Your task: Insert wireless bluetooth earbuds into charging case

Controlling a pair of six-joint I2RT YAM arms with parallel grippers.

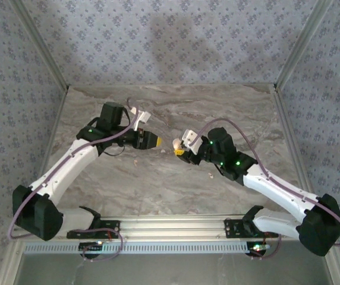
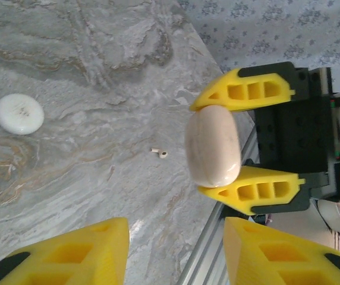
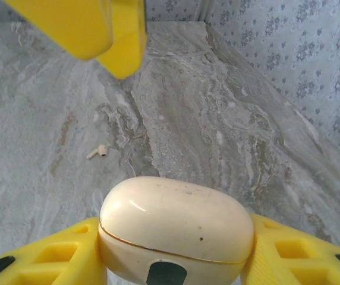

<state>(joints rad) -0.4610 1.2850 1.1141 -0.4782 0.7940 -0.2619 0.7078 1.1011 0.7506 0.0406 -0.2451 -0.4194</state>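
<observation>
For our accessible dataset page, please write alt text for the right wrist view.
The right gripper clamps a cream oval case between its yellow fingers. Beyond, one earbud lies on the marble table; the left gripper hangs top left.

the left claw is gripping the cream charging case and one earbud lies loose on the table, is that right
Not the left: the right claw holds the charging case, seen between its own fingers in the right wrist view. The left claw stands open and empty. Two earbuds lie loose on the table, not one.

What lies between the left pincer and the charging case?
Bare in the left wrist view: just tabletop between left pincer and charging case; an earbud sits aside.
</observation>
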